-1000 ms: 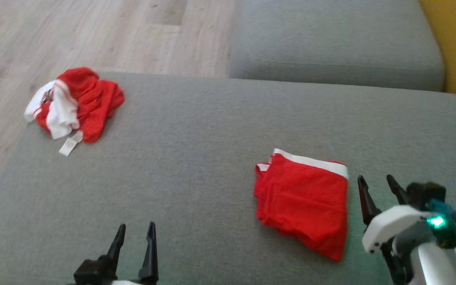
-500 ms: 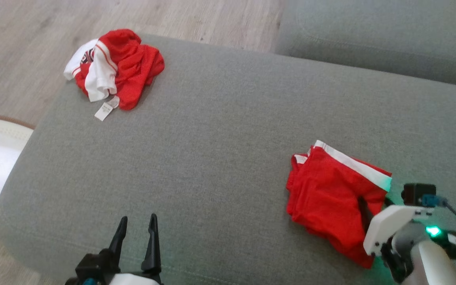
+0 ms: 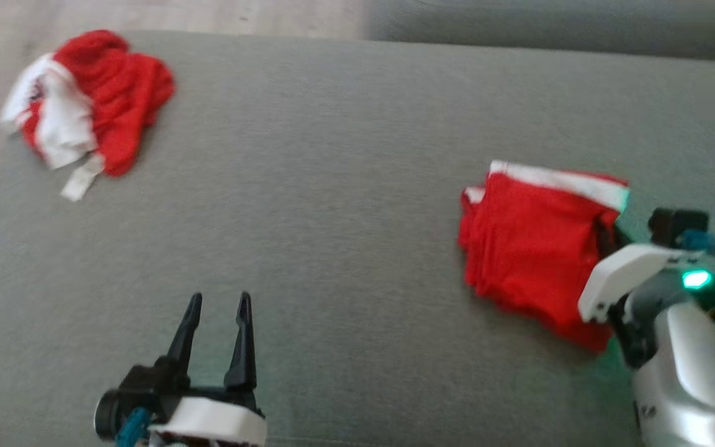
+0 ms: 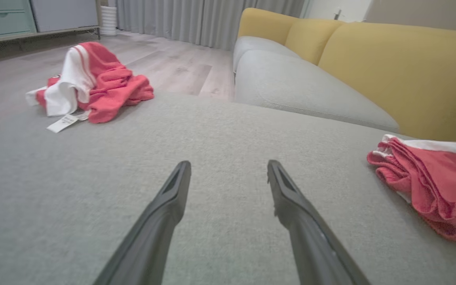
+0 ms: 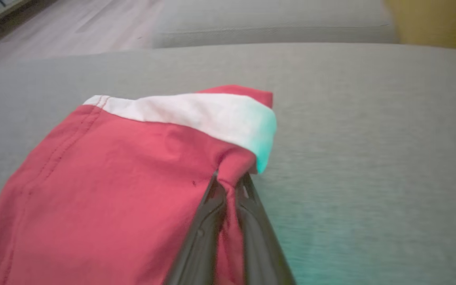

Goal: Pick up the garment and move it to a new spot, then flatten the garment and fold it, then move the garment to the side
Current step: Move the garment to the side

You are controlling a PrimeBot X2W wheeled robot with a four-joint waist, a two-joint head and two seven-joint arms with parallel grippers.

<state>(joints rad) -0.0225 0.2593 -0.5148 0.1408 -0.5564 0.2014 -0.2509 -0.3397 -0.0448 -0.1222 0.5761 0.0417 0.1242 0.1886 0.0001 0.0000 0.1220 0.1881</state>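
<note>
A folded red garment [image 3: 531, 242] with a white band lies on the grey cushion at the right. It also shows in the right wrist view [image 5: 117, 178] and the left wrist view [image 4: 430, 178]. My right gripper [image 5: 230, 180] is shut on the garment's right edge, just below the white band, with red cloth pinched between its fingers. In the head view its fingers sit at the garment's right edge [image 3: 609, 239]. My left gripper [image 3: 218, 304] is open over bare cushion at the lower left, its fingers [image 4: 172, 198] spread wide with nothing between them.
A second, crumpled red and white garment [image 3: 84, 105] with a white label lies at the cushion's far left corner. Another grey seat cushion [image 4: 291, 83] and yellow backrests [image 4: 390, 71] stand beyond. Wooden floor [image 4: 172, 67] lies past the far edge.
My right gripper has moved onto the folded garment's right edge and shut on it. The head camera has shifted, so the whole scene has moved in view. The left gripper stays open.
</note>
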